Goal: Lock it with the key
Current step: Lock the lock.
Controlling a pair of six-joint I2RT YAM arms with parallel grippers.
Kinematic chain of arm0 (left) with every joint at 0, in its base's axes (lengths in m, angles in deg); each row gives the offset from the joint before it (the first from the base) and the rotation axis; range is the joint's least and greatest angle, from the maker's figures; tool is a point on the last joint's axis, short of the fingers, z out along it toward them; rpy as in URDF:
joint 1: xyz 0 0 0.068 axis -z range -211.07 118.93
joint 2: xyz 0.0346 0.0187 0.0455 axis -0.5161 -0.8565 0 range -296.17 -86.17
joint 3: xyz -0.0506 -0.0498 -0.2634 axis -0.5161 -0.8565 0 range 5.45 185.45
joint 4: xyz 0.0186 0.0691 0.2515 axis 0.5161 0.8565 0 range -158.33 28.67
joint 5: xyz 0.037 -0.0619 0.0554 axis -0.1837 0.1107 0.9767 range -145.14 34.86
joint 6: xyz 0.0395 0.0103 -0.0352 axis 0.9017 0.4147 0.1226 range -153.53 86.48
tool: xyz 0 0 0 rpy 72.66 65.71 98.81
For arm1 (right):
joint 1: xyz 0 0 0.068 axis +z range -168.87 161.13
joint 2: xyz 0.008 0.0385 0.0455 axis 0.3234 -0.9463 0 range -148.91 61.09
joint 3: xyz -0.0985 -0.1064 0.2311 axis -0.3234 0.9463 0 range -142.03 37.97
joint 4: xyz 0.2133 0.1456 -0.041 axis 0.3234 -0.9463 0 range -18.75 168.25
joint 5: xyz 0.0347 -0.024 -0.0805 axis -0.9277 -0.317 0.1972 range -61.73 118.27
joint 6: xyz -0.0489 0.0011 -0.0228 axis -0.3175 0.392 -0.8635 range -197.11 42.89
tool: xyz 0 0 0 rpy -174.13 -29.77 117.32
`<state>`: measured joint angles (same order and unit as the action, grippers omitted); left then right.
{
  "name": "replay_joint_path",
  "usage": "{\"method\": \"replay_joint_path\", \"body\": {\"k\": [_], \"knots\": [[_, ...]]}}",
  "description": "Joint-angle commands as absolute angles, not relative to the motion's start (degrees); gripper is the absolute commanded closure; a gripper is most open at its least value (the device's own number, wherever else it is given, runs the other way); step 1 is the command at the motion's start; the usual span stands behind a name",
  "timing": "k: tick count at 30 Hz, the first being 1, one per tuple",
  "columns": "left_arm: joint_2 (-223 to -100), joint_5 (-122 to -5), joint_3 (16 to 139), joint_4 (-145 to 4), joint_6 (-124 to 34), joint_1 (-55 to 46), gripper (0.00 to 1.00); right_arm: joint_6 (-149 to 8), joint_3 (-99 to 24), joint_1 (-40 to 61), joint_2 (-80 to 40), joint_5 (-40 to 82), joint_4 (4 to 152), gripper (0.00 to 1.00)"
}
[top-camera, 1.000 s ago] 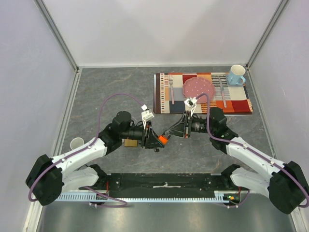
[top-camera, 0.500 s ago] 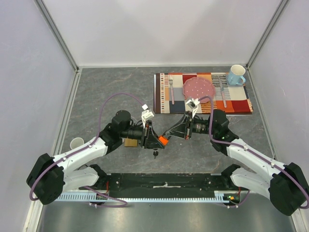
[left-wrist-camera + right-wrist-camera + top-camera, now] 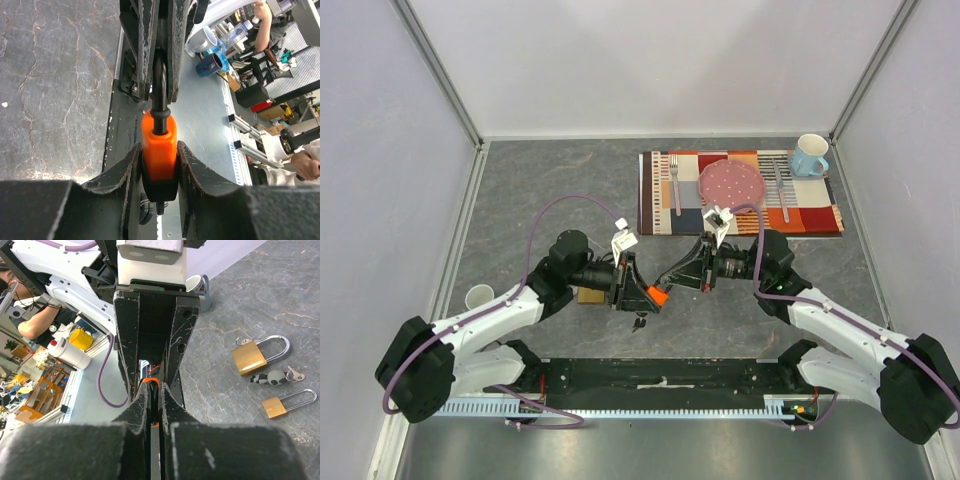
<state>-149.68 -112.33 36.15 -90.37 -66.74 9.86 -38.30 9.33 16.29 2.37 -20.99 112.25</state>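
Observation:
An orange padlock hangs above the table between the two arms. My left gripper is shut on its orange body, one finger on each side. Its black shackle runs away from that gripper into my right gripper, whose fingers are shut on it. In the right wrist view my right gripper pinches the thin black bar, with a bit of orange showing behind. A small dark key dangles under the lock; in the left wrist view the key shows below the lock's black base.
Two brass padlocks and a key with a panda charm lie on the table under the left arm. A placemat at the back right carries a pink plate, cutlery and a blue mug. A white cup stands at the left.
My right gripper has shut on the shackle. Both grippers and the lock have moved slightly toward the near edge, and the key hangs lower.

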Motion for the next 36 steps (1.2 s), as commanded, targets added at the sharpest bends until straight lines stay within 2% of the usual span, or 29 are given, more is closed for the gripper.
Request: {"method": "replay_joint_path", "body": {"k": [1, 14, 36], "knots": [[-148.9, -113.2, 38.2, -102.8, -68.9, 10.3, 0.98, -40.0, 10.4, 18.6, 0.6, -19.0, 112.4, 1.00], [-146.8, -104.2, 37.2, -101.3, -68.2, 8.9, 0.98, -39.2, 11.4, 21.0, -0.7, -17.6, 113.6, 1.00], [-146.5, -103.2, 36.7, -106.5, -73.5, 5.1, 0.98, -40.8, 13.4, 24.0, -4.1, -16.8, 114.4, 1.00]]}}
